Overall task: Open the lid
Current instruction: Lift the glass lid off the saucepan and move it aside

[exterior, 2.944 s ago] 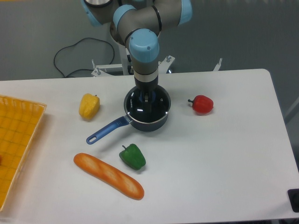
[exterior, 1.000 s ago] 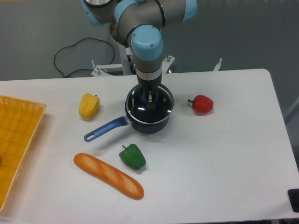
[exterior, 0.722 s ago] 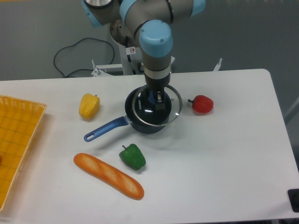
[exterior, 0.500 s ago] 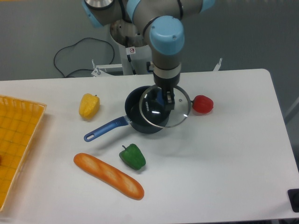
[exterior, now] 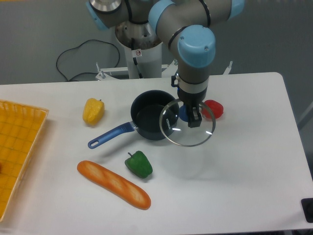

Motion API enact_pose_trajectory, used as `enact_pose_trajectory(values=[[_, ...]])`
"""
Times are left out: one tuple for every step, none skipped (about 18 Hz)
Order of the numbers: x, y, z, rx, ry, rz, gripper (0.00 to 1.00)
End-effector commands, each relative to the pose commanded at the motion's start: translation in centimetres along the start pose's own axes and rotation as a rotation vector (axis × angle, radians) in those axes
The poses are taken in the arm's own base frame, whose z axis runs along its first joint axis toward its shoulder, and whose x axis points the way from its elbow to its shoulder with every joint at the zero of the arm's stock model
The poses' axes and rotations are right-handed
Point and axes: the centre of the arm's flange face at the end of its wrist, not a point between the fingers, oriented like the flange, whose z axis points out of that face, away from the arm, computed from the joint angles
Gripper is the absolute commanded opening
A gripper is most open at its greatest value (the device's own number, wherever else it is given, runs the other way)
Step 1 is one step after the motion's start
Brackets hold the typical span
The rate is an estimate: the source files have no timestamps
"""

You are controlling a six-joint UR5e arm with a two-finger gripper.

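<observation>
My gripper (exterior: 189,113) is shut on the blue knob of the lid (exterior: 187,132), a round clear glass disc with a thin metal rim. I hold the lid in the air, to the right of the dark blue saucepan (exterior: 148,120), overlapping its right rim in the view. The saucepan stands open on the white table, its long blue handle (exterior: 108,136) pointing to the front left.
A red pepper (exterior: 215,108) lies just behind the lid to the right. A yellow pepper (exterior: 93,110), a green pepper (exterior: 139,164) and a bread loaf (exterior: 114,184) lie left and front of the pan. An orange basket (exterior: 17,152) sits at the left edge.
My gripper closed on the knob, lifted the lid off the saucepan and carried it to the right. The saucepan now stands uncovered.
</observation>
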Motion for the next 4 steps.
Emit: enact_pose_trajectory(values=[[-0.27,0.29,0.25,0.001,0.003,-0.003,0.59],[-0.26,0.34,0.26,-0.003,0.004,-0.003,0.58],[-0.22,0.35,0.49,-0.005,0.010,-0.005,0.58],[-0.10,0.26,0.84,0.002,0.014,-0.006,0.59]])
